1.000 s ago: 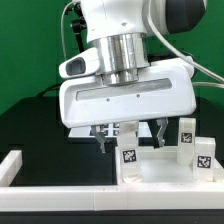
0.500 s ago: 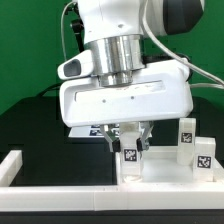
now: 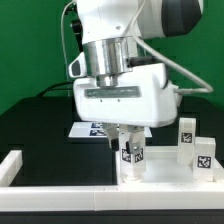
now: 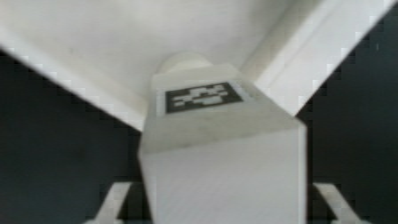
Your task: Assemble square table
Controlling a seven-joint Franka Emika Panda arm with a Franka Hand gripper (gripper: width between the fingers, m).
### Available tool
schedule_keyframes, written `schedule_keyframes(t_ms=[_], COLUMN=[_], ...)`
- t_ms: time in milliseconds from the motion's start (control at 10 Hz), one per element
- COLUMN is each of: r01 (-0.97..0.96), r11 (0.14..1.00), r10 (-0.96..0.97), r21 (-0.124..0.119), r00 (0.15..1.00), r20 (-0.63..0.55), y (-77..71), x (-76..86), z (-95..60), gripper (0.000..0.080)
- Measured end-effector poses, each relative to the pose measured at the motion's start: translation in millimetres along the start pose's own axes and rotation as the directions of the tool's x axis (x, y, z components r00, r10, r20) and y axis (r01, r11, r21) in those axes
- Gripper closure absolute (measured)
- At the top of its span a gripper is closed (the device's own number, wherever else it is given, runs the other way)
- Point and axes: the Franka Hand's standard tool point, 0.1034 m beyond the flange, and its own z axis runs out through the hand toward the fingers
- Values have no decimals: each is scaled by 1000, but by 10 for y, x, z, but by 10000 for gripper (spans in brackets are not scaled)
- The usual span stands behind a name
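My gripper point(image 3: 130, 140) hangs over the white square table top point(image 3: 168, 168), which lies with its rimmed underside up. Its fingers are shut on an upright white table leg point(image 3: 130, 158) that bears a black-and-white tag. In the wrist view that table leg point(image 4: 214, 150) fills the middle, with one of the fingers point(image 4: 119, 203) showing on each flank. Behind it lies the table top's rim point(image 4: 329, 45). Two more tagged legs point(image 3: 186, 133) point(image 3: 203, 155) stand at the exterior view's right.
The marker board point(image 3: 92, 129) lies flat on the black table behind the gripper. A long low white rail point(image 3: 90, 196) runs along the front edge, and it turns up into a short piece point(image 3: 12, 166) at the exterior view's left. A green wall stands behind.
The jaws have come together from wide open onto the leg. The hand has since turned and shifted slightly toward the exterior view's left.
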Motion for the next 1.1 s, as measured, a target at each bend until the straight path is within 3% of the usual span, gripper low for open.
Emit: schedule_keyframes(t_ms=[200, 300, 600, 700, 800, 900, 1100], r01=[-238, -301, -237, -30, 134, 172, 309], r11=[971, 954, 971, 999, 991, 985, 950], r10=[236, 299, 236, 29, -135, -173, -310], r21=[23, 15, 18, 29, 29, 29, 32], r00=[969, 951, 969, 998, 990, 984, 950], r20=[75, 77, 68, 48, 40, 38, 33], y=[52, 57, 54, 22, 10, 23, 27], x=[83, 67, 52, -3, -39, -19, -16], z=[8, 13, 12, 4, 6, 13, 16], gripper=[499, 499, 500, 313, 313, 177, 155])
